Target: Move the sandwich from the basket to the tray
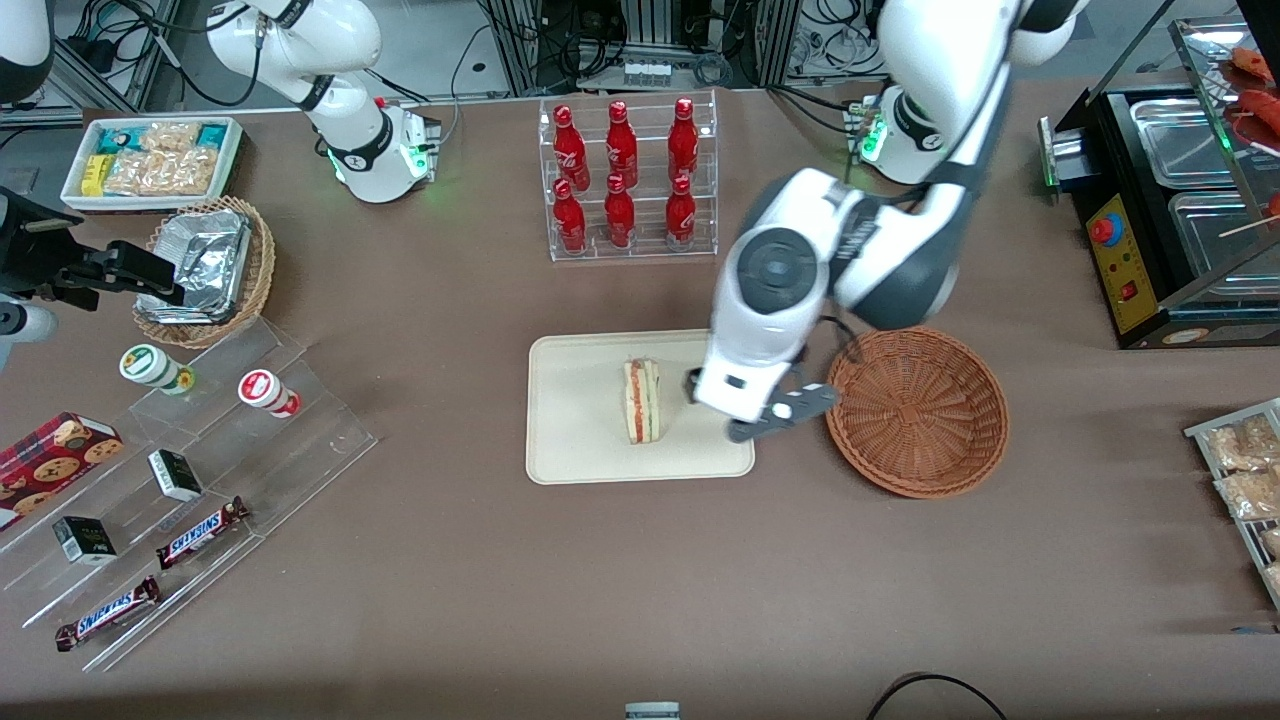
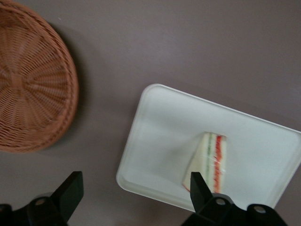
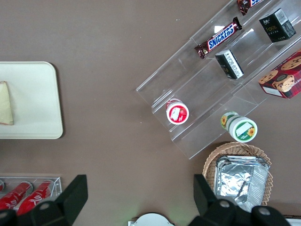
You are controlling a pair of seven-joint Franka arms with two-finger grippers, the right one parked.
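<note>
Brown cloth covers the table, and on it the cream tray carries the sandwich, standing on edge near the tray's middle with its red-orange and green layers showing. The gripper hangs above the tray's edge that faces the basket, fingers spread wide and holding nothing; in the left wrist view one fingertip overlaps the sandwich's lower corner, though contact cannot be judged. The reddish-brown wicker basket sits just beside the tray toward the working arm's end, with nothing in it. The arm's white wrist housing covers the tray corner nearest the basket in the front view. Farther from the front camera than the tray stands a clear rack of six red bottles with white script too small to read. Toward the parked arm's end lie a tan wicker basket with foil containers, a white bin of snack packets, and a clear stepped display holding two Snickers bars, two small dark boxes, two round cups and a red cookie box. At the working arm's end stands a black warmer with steel pans, and nearer the front camera a rack of packaged snacks.
</note>
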